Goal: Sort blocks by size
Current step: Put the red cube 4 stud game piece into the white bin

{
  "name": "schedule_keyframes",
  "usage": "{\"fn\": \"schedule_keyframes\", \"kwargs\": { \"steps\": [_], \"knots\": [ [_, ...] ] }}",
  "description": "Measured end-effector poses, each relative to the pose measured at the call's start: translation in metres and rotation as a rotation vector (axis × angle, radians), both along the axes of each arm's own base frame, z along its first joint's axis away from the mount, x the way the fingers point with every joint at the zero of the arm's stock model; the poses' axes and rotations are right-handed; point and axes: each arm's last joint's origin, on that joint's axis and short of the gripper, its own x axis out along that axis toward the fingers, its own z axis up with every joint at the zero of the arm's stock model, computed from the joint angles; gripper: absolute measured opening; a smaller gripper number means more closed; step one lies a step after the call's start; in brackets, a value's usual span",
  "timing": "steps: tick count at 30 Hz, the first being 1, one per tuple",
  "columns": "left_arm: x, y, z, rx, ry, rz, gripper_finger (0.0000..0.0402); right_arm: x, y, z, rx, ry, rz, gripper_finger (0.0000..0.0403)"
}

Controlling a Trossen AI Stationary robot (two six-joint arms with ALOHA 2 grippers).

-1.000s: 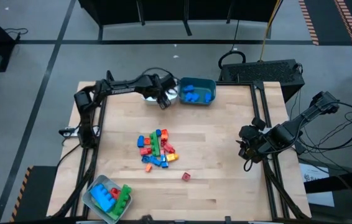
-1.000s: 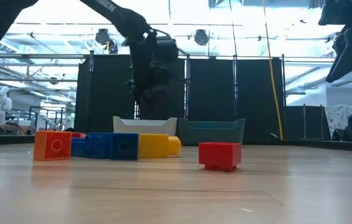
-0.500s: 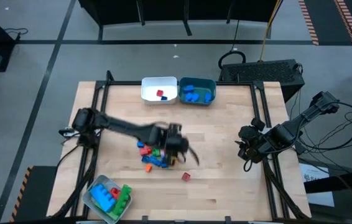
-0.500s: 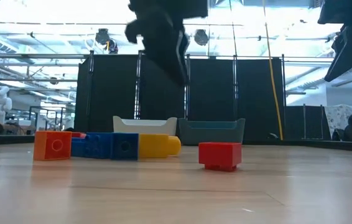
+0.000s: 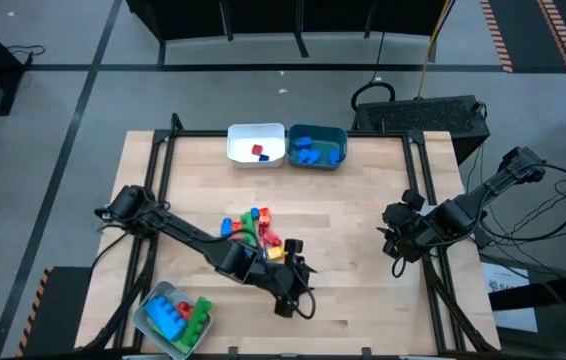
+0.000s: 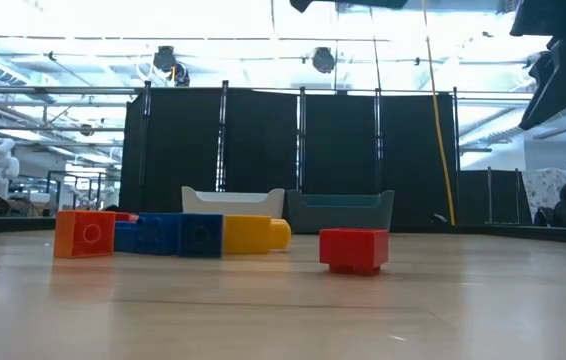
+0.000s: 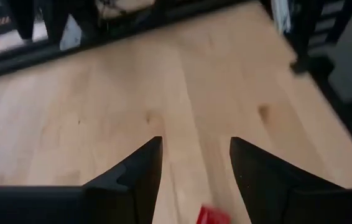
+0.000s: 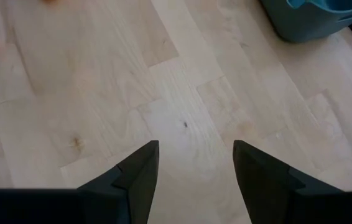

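The left end effector is hanging well above the counter, fingers spread and empty, above a lone red block. The other blocks are lying heaped mid-counter. The right end effector is waiting at the counter's right edge, fingers apart, holding nothing.
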Motion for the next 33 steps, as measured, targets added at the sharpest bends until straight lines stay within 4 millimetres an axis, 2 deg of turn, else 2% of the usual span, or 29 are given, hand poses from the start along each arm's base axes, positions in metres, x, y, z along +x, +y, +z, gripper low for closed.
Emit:
{"fn": "schedule_keyframes", "kwargs": {
  "steps": [4, 8, 11, 16, 18, 21, 24, 33],
  "knots": [
    [-0.004, 0.012, -0.01, 0.013, 0.125, 0.05, 0.019, 0.0, 0.0, 0.0, 0.0, -0.001, 0.0, 0.0192],
    [0.0, 0.027, -0.013, -0.028, 0.183, 0.023, 0.0198, 0.0, 0.0, 0.0, 0.001, -0.002, 0.0, 0.0192],
    [0.006, 0.036, -0.02, -0.05, 0.213, -0.012, 0.0223, 0.0, 0.0, 0.0, 0.001, -0.002, 0.001, 0.0192],
    [0.014, 0.046, -0.047, -0.05, 0.313, 0.0, 0.0275, 0.0, 0.0, 0.0, -0.003, 0.0, 0.009, 0.0192],
    [0.016, 0.045, -0.056, -0.071, 0.335, -0.022, 0.0289, 0.0, 0.0, 0.0, -0.003, -0.001, 0.009, 0.0192],
    [0.016, 0.041, -0.056, -0.087, 0.333, -0.047, 0.0298, 0.001, 0.001, 0.0, -0.006, -0.003, 0.02, 0.0192],
    [0.015, 0.035, -0.056, -0.087, 0.329, -0.066, 0.03, 0.001, 0.001, 0.0, -0.003, -0.007, 0.021, 0.0192],
    [0.022, 0.028, -0.08, -0.098, 0.353, -0.123, 0.03, 0.002, 0.001, 0.001, 0.001, -0.014, 0.021, 0.0192]
  ]
}}
